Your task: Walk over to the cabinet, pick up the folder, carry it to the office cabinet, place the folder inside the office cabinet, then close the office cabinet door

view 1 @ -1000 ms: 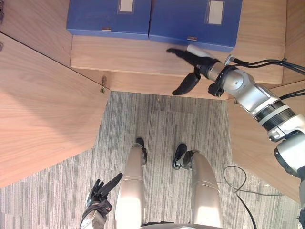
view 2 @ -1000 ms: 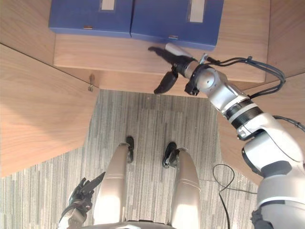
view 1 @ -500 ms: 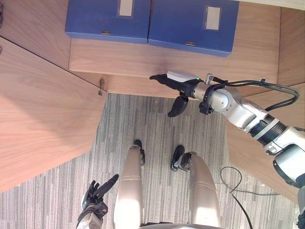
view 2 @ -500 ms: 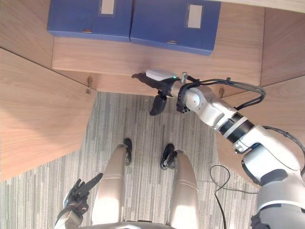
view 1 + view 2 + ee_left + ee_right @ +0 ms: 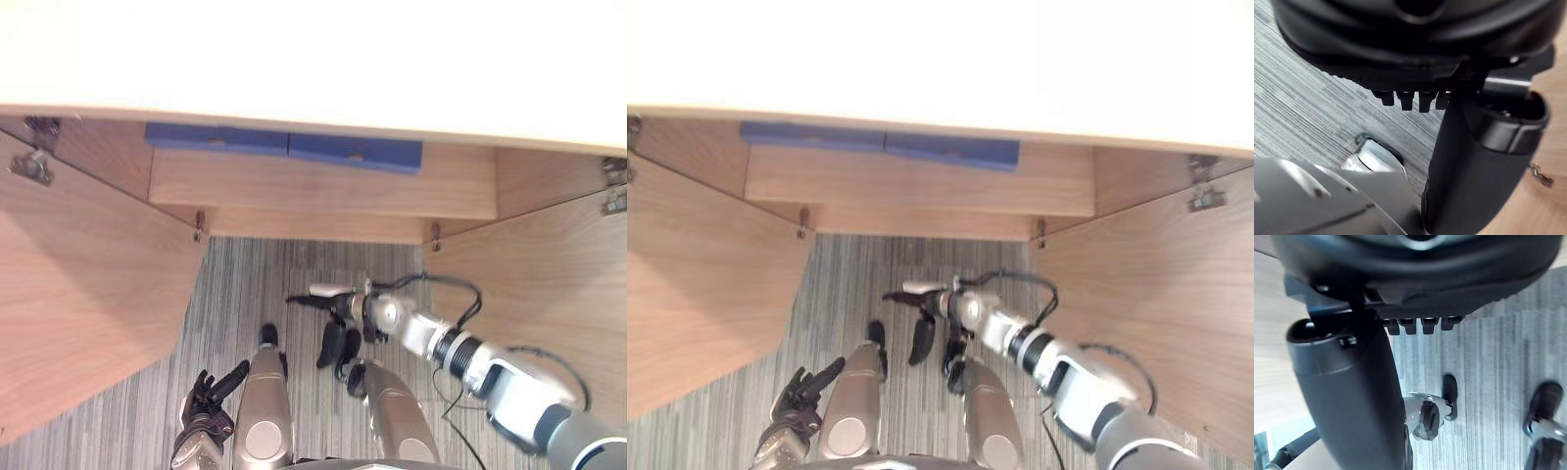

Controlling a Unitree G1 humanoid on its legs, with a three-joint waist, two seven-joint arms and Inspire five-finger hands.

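Left door (image 5: 88, 323): swung fully open, its hinge edge at the cabinet's left front corner, its panel angled out over the carpet (image 5: 255, 279).

Left hand (image 5: 206, 406): low by the robot's side, near that door's free edge. Fingers loose and spread, holding nothing.

Folders: two blue folders lie side by side at the back of the shelf (image 5: 323, 191), under the white cabinet top (image 5: 313, 59). The left folder (image 5: 216, 138) and right folder (image 5: 358, 151) touch end to end, with their long edges running across the shelf. Which one is the task's cannot be told. Both are ahead of the hands and well apart from them.

Right hand (image 5: 343, 304): held over the carpet in front of the opening and clear of the shelf. Fingers stretched out straight toward the robot's left, thumb hanging. Empty.

Right door (image 5: 549, 284): also fully open, standing to the right of the right hand and apart from it.

Judgement: placing appears done and closing remains. The right hand is nearer the right door, the left hand nearer the left. Nothing lies in either door's swing except the robot's own arms.
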